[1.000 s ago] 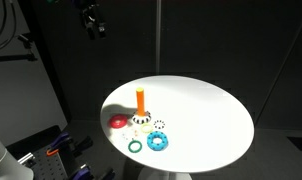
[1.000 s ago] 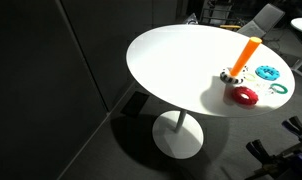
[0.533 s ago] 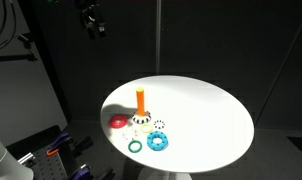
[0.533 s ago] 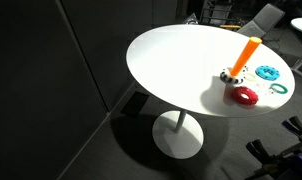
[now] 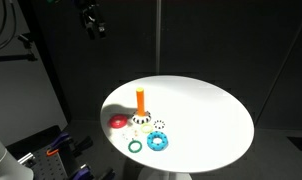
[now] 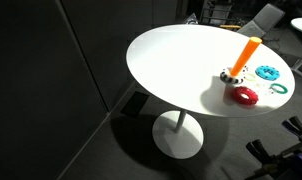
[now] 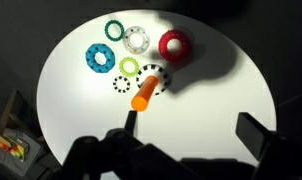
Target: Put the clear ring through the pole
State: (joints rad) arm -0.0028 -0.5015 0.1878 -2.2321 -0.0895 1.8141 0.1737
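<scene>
The clear ring (image 7: 137, 39) is whitish and see-through, lying flat on the round white table (image 7: 211, 100) between a green ring and a red ring. I can faintly make it out in both exterior views. The pole (image 7: 144, 93) is an orange peg on a pale round base, and it shows in both exterior views (image 5: 141, 98) (image 6: 249, 50). My gripper (image 7: 191, 128) is open and empty. It hangs high above the table's far edge (image 5: 90, 20), well away from the ring and the pole.
A red ring (image 7: 174, 45), a blue toothed ring (image 7: 98, 58) and a green ring (image 7: 114, 30) lie near the pole. One dark-dotted ring lies beside its base. Dark panels stand behind the table.
</scene>
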